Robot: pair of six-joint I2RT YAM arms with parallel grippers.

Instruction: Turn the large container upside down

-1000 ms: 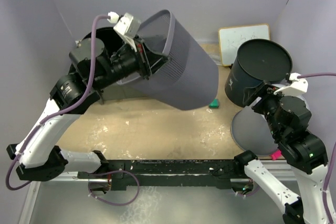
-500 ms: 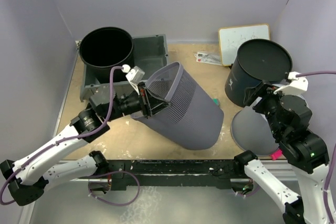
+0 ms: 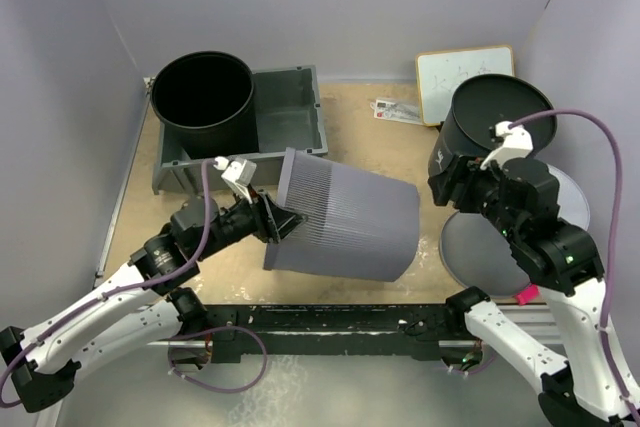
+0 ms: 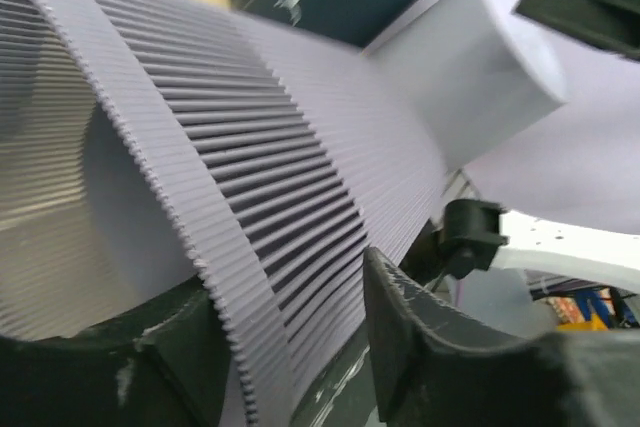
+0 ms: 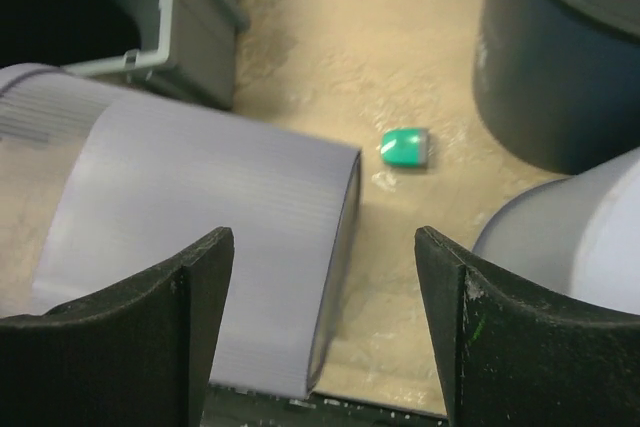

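Observation:
The large container (image 3: 345, 227) is a grey ribbed bin lying on its side on the table, its mouth to the left and its base to the right. My left gripper (image 3: 283, 219) is at the mouth. In the left wrist view the ribbed rim (image 4: 215, 247) runs between the fingers of the left gripper (image 4: 290, 287), and the right finger (image 4: 430, 337) stands off the wall with a gap, so the gripper is open. My right gripper (image 3: 445, 182) hangs open above the table. In the right wrist view the right gripper (image 5: 325, 237) looks down on the container's base end (image 5: 200, 237).
A black bucket (image 3: 203, 97) stands in a grey bin (image 3: 290, 117) at the back left. A dark blue container (image 3: 495, 127) and a pale grey round one (image 3: 490, 247) stand at the right, with a whiteboard (image 3: 465, 72) behind. A small green object (image 5: 405, 147) lies near the base.
The left arm has swung the container down from the air onto its side on the table, and its jaws have come apart. The right gripper has shifted left over the table.

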